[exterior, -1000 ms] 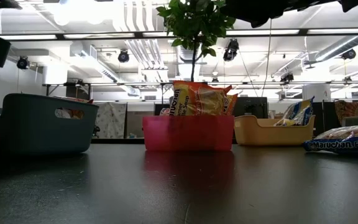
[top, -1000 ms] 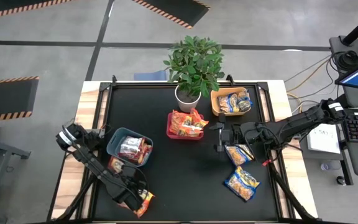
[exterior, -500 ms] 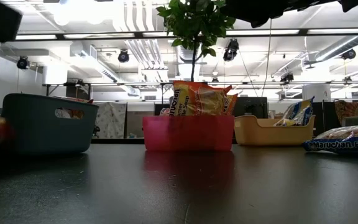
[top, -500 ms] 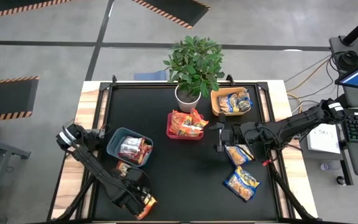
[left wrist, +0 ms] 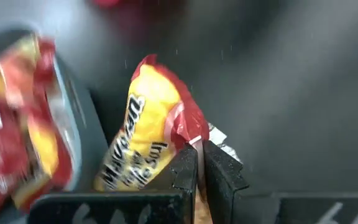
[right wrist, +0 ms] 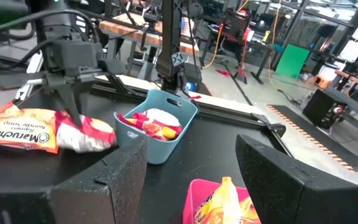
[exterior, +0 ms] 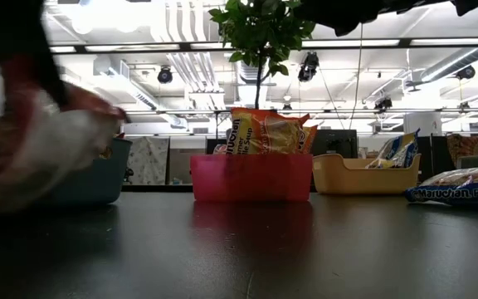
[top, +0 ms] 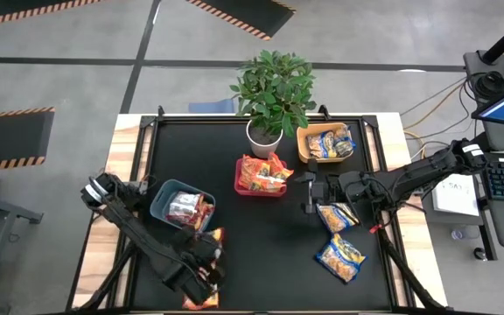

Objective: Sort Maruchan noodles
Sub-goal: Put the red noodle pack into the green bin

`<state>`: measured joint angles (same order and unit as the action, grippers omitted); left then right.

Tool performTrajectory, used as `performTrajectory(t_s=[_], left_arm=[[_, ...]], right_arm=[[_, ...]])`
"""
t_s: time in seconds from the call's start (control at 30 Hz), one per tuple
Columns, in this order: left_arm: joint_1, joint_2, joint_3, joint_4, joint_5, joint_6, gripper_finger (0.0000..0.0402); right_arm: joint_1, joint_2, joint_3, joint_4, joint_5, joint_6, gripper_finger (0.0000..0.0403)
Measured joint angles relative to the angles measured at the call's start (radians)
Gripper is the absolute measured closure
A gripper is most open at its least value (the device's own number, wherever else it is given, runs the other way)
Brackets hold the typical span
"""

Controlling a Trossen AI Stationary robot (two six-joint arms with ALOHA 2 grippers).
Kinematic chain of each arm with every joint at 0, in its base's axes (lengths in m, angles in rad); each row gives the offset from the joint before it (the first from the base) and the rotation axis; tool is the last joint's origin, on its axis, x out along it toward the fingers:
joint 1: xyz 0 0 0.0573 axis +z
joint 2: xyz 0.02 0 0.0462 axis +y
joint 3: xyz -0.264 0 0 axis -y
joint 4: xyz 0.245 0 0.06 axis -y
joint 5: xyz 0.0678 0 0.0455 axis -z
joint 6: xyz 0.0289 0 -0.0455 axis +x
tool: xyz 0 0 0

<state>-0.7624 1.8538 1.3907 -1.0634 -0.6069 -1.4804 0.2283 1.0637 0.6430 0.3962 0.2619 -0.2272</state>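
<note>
My left gripper (left wrist: 199,152) is shut on a red Maruchan noodle packet (left wrist: 143,130), raised by the near right corner of the grey-blue bin (top: 182,206). That bin holds red packets. Orange also shows past the gripper toward the front edge; it is another packet. The red bin (top: 240,178) holds orange packets and the orange bin (top: 303,145) holds blue-and-yellow ones. Two blue-and-yellow packets (top: 335,216) (top: 339,256) lie flat on the mat. My right gripper (right wrist: 191,146) hovers open above the mat beside them. My left gripper pinches the red packet between its two fingers at a crinkled red edge (left wrist: 188,134). The fingers (right wrist: 73,112) slant down onto it from above. The packet (right wrist: 17,134) hangs about level, clear of the table, most of its length reaching away from the fingers.
A potted plant (top: 272,96) stands at the far middle behind the red bin. Bare black mat (top: 261,254) lies between the two arms. A wooden border frames the mat on the left and right sides.
My left gripper has risen from the mat near the front edge, rolled its wrist and moved toward the grey-blue bin. The red packet has come up with it, clear of the table, and now fills the low view's left side, blurred.
</note>
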Motion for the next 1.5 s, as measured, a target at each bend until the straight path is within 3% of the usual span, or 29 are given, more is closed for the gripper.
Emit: performTrajectory(t_s=[0.23, 0.37, 1.0, 1.3, 1.5], left_arm=[[0.063, 0.003, -0.025, 0.093, -0.185, 0.206, 0.04], [0.097, 0.006, -0.025, 0.102, -0.276, 0.22, 0.0397], [0.111, 0.007, -0.027, 0.184, -0.24, 0.51, 0.0299], [0.132, 0.007, -0.122, 0.212, -0.24, 0.595, 0.0323], [0.189, 0.007, -0.223, 0.406, -0.196, 0.667, 0.0342]], right_arm=[[0.0, 0.0, 0.0, 0.004, 0.0, 0.001, 0.017], [0.0, 0.0, 0.0, 0.014, 0.0, 0.003, 0.017], [0.0, 0.002, 0.0, 0.037, 0.0, 0.11, 0.0177], [0.0, 0.036, 0.0, 0.034, 0.0, 0.204, 0.0228], [0.0, 0.054, 0.019, 0.023, 0.0, 0.24, 0.0272]])
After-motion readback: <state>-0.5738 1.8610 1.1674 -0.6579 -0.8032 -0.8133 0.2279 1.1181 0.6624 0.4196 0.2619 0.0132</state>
